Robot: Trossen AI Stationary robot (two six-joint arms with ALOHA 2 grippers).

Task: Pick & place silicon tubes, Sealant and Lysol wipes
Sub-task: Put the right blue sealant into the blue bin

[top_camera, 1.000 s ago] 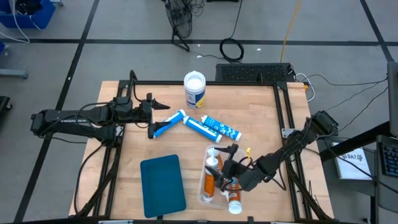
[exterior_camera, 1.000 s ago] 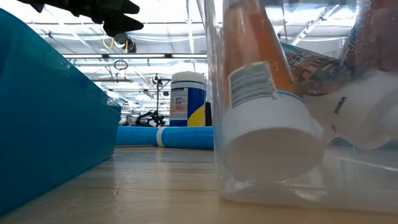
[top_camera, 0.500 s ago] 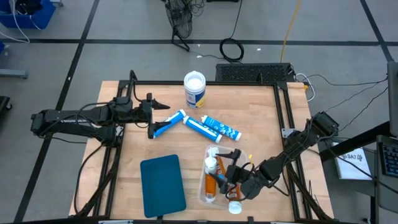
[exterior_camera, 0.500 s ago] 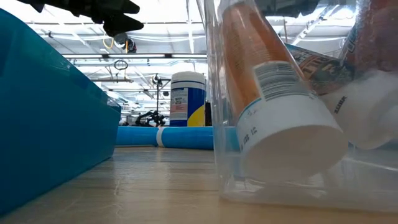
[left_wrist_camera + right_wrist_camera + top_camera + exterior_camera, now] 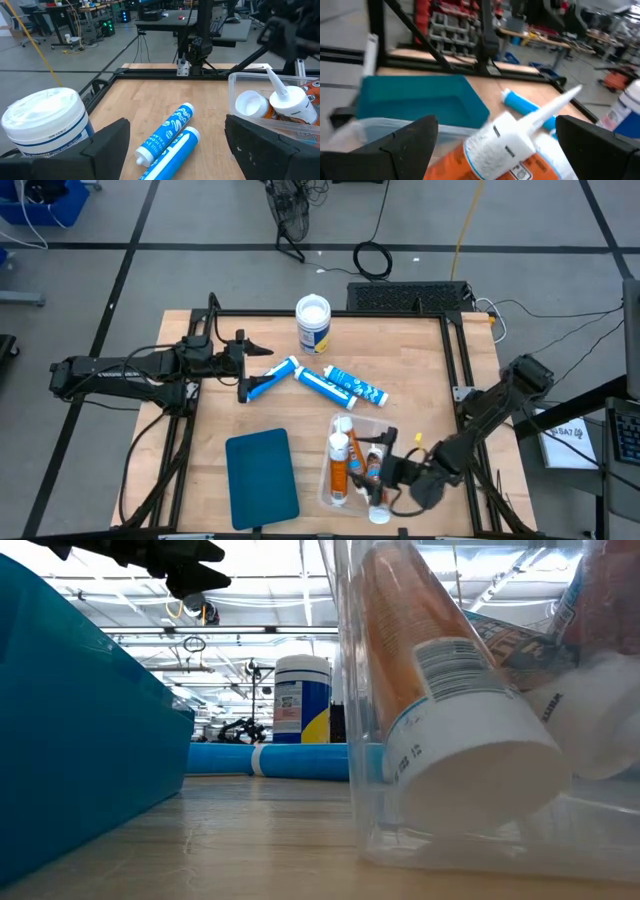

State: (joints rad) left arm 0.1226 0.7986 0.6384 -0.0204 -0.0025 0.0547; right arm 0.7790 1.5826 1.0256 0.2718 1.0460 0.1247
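Observation:
Three blue-and-white silicone tubes (image 5: pixel 275 377) (image 5: pixel 345 385) lie on their sides mid-table. The Lysol wipes canister (image 5: pixel 313 323) stands upright on its base behind them. Three orange sealant tubes with white nozzles (image 5: pixel 339 468) (image 5: pixel 372 478) lie in a clear bin (image 5: pixel 352 423) at the near right. My left gripper (image 5: pixel 250 370) is open and level high above the table, with no tube between its fingers. My right gripper (image 5: pixel 383 460) is open over the bin, and a sealant tube (image 5: pixel 505 142) lies between and beyond its fingers.
A teal box (image 5: pixel 262 477) lies at the near left of the bin; it fills the left of the low view (image 5: pixel 80 740). A black frame runs round the table's edges (image 5: pixel 455 360). Bare wood shows between the blue tubes and the bin.
My right gripper has moved a little nearer and to the right. The orange sealant tube at the bin's near end has tipped, and its white base has slid sideways and lower in the bin.

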